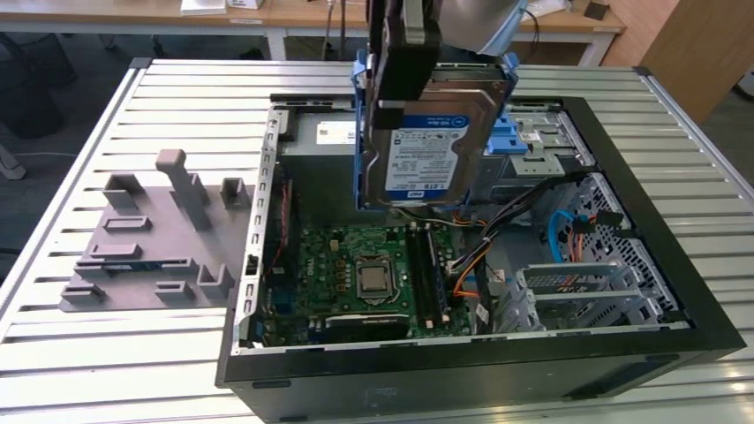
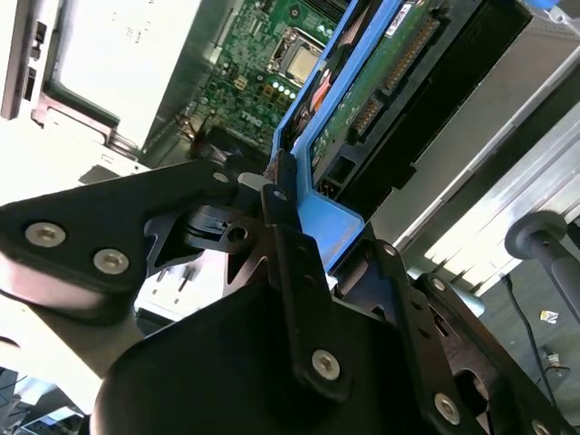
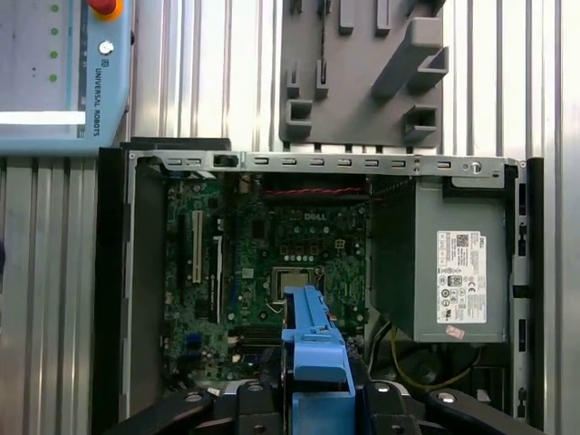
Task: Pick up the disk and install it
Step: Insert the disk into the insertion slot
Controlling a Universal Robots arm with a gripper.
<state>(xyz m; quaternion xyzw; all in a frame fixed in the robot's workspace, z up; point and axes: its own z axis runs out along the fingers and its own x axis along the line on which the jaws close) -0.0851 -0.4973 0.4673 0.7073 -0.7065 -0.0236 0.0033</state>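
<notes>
The disk (image 1: 430,150), silver with a white-and-blue label and a blue plastic carrier, hangs upright over the open computer case (image 1: 471,353), label toward the exterior camera. My gripper (image 1: 404,66) is shut on the disk's upper edge from above. In the second wrist view the black fingers (image 2: 288,245) clamp the blue carrier (image 2: 322,213), and the disk's connector side (image 2: 390,82) faces up, away from the motherboard. The first wrist view looks down past the carrier (image 3: 315,349) held in my gripper (image 3: 317,403) onto the case interior.
The case holds a green motherboard (image 1: 365,274), a grey power supply box (image 3: 453,272) with a white sticker, and a grey drive cage with a blue latch (image 1: 509,140). A grey fixture plate (image 1: 154,238) lies on the slatted metal table (image 1: 94,353) at the exterior view's left.
</notes>
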